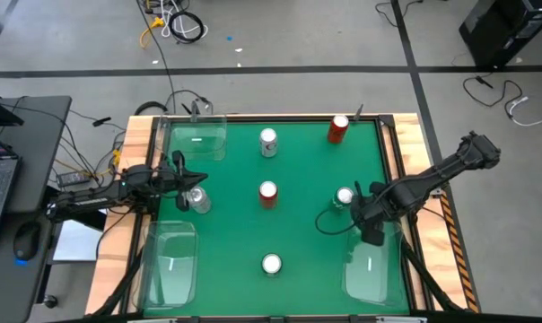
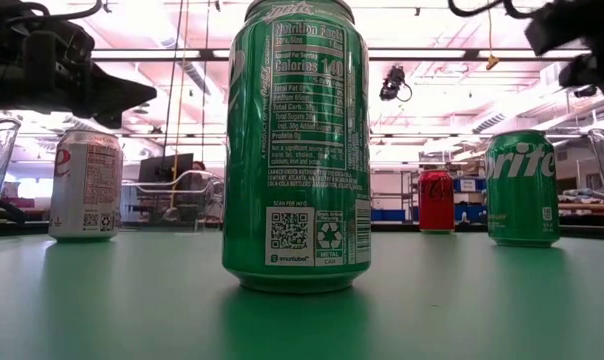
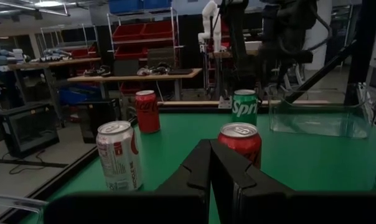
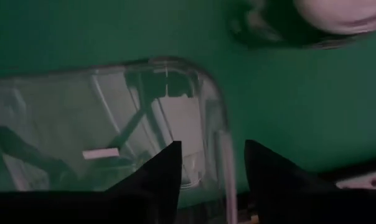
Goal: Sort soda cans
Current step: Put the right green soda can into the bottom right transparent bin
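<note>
Nothing's sorted yet as far as the pictures show: all six cans are standing on the green table (image 1: 298, 224) and none sits in a clear bin. From above, there's a silver can (image 1: 268, 142) and a red can (image 1: 337, 128) toward the far edge, another red can (image 1: 267, 193) dead centre, a green can (image 1: 270, 264) near the front edge, a second green can (image 1: 344, 197) over on the right, and a second silver can (image 1: 197, 199) on the left.

The right gripper (image 4: 211, 165) hangs over the rim of the front-right bin (image 1: 371, 269), fingers apart with nothing between them, and the green can on the right stands just beside it. So it looks like it's between picks, probably lining up for that can.

The left gripper (image 3: 211, 168) has its fingers pressed together, empty, hovering next to the left silver can.

Next move probably means the right arm swinging over that green can, dropping around it and squeezing without tipping it.
</note>
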Available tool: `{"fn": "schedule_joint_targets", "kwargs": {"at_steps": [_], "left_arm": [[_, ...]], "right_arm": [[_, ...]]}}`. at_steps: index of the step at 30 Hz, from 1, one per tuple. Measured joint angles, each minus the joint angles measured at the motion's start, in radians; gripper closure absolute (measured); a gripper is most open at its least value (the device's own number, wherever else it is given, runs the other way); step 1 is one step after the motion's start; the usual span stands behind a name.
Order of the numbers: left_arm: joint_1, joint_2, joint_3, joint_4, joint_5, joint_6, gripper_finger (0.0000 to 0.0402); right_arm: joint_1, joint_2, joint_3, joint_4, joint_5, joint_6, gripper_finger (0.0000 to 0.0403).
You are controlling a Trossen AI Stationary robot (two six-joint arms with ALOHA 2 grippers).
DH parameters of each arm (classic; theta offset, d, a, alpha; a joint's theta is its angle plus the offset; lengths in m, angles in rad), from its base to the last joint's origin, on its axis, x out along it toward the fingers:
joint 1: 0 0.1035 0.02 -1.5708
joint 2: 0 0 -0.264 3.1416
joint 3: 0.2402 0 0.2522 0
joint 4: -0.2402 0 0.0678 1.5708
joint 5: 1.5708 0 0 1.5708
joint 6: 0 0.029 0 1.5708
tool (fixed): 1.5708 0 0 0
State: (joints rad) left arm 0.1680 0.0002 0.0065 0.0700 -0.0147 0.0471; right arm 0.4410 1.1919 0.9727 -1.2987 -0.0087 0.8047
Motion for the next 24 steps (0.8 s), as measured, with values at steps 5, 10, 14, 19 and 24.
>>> {"fn": "schedule_joint_targets", "kwargs": {"at_steps": [5,10,14,19,24], "left_arm": [[0.000,0.000,0.000,0.010,-0.001,0.000,0.0387],[0.000,0.000,0.000,0.008,-0.004,0.000,0.0387],[0.000,0.000,0.000,0.007,-0.004,0.000,0.0385],[0.000,0.000,0.000,0.005,-0.004,-0.006,0.0372],[0.000,0.000,0.000,0.005,-0.004,-0.010,0.0357]], "right_arm": [[-0.071,0.000,0.111,-0.022,0.059,0.023,0.0192],[-0.206,0.005,0.124,0.005,0.125,0.030,0.0134],[-0.333,0.031,0.124,0.022,0.118,-0.027,0.0088],[-0.421,0.090,0.124,0.077,0.074,-0.173,0.0052],[-0.453,0.159,0.127,0.074,0.064,-0.251,0.0040]]}}
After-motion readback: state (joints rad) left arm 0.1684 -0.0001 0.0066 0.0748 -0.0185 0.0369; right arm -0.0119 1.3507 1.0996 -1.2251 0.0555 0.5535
